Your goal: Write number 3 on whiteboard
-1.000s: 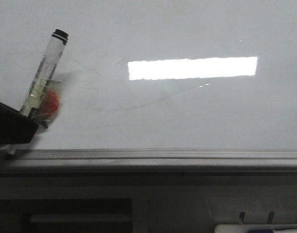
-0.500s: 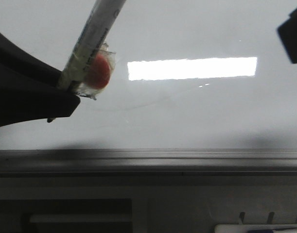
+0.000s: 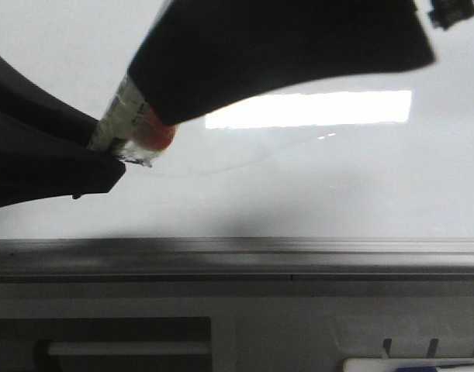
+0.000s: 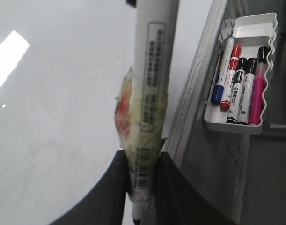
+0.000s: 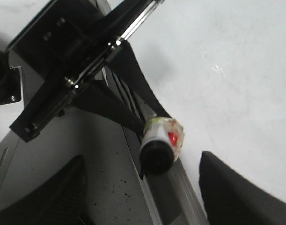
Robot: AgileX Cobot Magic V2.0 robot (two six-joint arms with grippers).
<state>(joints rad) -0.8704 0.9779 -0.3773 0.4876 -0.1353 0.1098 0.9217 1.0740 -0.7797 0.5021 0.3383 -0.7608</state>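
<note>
Right gripper [image 5: 147, 197] now over left gripper's [image 4: 142, 180] marker [image 4: 150, 93].

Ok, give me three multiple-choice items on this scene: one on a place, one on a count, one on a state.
1. The marker tray sits:
A) below the rail of the whiteboard
B) on the board's face
C) above the board

2. Pens in the tray:
A) three
B) five
C) seven

3. The jaws of the right gripper are:
A) shut tight
B) open
C) out of view

Answers:
1 A, the front view shows it under the rail.
2 B, one blue, one red, two black, one pink.
3 B, they stand apart either side of the marker held by the left gripper.
</note>
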